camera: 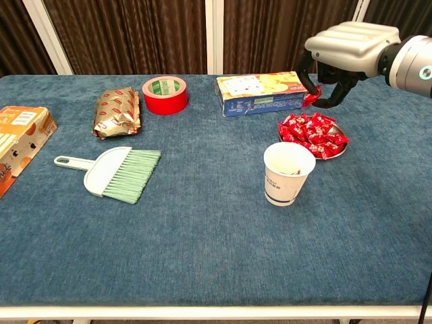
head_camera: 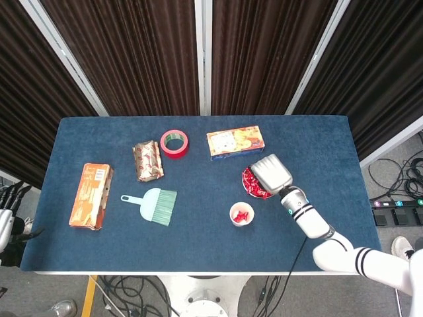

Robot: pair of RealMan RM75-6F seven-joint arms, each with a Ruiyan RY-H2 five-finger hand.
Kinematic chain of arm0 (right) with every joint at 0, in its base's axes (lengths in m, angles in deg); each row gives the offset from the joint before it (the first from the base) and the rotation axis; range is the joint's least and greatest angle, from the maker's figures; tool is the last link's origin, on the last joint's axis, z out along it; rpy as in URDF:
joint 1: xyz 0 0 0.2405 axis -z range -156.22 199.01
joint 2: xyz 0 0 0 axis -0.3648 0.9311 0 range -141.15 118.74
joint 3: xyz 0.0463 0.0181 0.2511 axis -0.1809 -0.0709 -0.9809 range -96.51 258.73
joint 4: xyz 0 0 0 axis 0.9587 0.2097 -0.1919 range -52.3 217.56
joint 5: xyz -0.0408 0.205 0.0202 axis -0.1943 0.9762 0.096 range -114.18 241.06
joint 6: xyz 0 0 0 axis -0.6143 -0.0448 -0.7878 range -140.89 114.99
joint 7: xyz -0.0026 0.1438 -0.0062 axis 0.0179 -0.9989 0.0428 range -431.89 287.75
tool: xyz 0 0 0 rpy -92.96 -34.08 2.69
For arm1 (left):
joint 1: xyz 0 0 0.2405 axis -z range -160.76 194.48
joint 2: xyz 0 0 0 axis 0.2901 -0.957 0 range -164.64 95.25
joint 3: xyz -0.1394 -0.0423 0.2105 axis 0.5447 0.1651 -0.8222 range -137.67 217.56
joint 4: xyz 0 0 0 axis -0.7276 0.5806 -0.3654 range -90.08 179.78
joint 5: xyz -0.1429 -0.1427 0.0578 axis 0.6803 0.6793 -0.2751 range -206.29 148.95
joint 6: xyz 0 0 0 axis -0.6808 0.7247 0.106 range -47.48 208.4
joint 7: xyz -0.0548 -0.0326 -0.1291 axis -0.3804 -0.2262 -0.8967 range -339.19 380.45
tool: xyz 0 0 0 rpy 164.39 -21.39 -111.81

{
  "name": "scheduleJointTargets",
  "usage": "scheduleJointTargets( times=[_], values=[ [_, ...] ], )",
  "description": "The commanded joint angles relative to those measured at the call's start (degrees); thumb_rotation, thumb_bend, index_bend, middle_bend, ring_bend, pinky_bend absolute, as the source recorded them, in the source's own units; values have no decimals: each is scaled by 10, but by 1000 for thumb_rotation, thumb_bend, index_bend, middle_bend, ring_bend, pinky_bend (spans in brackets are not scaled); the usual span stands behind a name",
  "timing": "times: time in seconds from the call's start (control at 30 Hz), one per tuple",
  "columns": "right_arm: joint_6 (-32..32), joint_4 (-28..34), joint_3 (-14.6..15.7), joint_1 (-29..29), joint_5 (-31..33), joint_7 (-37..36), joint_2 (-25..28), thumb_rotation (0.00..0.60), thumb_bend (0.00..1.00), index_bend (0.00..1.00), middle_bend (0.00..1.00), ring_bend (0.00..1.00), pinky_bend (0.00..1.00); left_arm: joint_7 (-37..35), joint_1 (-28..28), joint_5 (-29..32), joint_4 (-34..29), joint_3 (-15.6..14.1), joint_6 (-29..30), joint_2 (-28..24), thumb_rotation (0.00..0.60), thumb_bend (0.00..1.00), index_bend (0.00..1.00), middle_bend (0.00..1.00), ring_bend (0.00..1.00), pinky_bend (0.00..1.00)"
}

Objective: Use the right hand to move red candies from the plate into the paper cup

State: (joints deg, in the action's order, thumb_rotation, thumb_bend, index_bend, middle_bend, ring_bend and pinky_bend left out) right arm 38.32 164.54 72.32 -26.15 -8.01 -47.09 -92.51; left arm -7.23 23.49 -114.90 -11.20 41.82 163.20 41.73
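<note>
A round plate [camera: 341, 150] [head_camera: 247, 187] heaped with red candies [camera: 312, 134] sits right of centre on the blue table. In front of it stands a white paper cup [camera: 288, 173] [head_camera: 242, 214]; the head view shows red candies inside it. My right hand [camera: 337, 57] [head_camera: 270, 174] hangs well above the plate and pinches one red candy [camera: 312, 98] between its dark fingertips. From the head view the hand covers most of the plate. My left hand [head_camera: 8, 210] hangs off the table's left edge with its fingers apart and nothing in it.
A yellow and blue box [camera: 263, 93] lies just behind the plate. Further left are a red tape roll [camera: 165, 95], a foil snack pack [camera: 118, 111], a green hand brush [camera: 115, 173] and an orange carton [camera: 19, 142].
</note>
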Motion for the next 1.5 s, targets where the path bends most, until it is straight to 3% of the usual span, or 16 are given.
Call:
scheduleJointTargets(
  times=[0.03,0.23,0.5,0.57,0.73,1.07,1.2,1.33,1.5],
  values=[
    [34,82,17,17,-38,19,34,600,240,632,1000,1000,912,6,-2,0,-7,-1,3,-2,552,91,144,137,54,191],
    [44,135,49,32,-69,36,39,600,240,633,1000,1000,913,15,-6,0,-20,-1,9,-6,550,92,144,137,54,192],
    [35,138,59,37,-67,49,27,600,240,633,1000,1000,913,16,-10,2,-27,0,14,-10,553,92,144,136,54,191],
    [30,135,60,35,-67,45,25,600,233,633,1000,1000,913,14,-11,2,-26,0,14,-11,551,92,144,136,54,191],
    [19,125,58,32,-67,32,20,600,104,587,1000,1000,913,11,-12,4,-21,0,12,-9,548,92,144,137,54,191],
    [49,118,29,36,-64,20,36,600,82,545,1000,1000,913,5,-10,4,-16,1,8,-9,551,92,144,136,54,191],
    [16,78,13,30,5,23,37,600,90,545,1000,1000,913,2,-7,1,-13,1,7,-6,550,92,144,136,55,192],
    [-46,-2,9,8,79,31,9,600,102,545,1000,1000,913,-2,-7,0,-8,1,8,-4,550,91,144,137,54,191],
    [-90,-96,5,-20,108,31,-35,600,132,539,1000,1000,913,-5,-7,2,-6,3,9,-6,551,92,144,136,54,191]
  ],
)
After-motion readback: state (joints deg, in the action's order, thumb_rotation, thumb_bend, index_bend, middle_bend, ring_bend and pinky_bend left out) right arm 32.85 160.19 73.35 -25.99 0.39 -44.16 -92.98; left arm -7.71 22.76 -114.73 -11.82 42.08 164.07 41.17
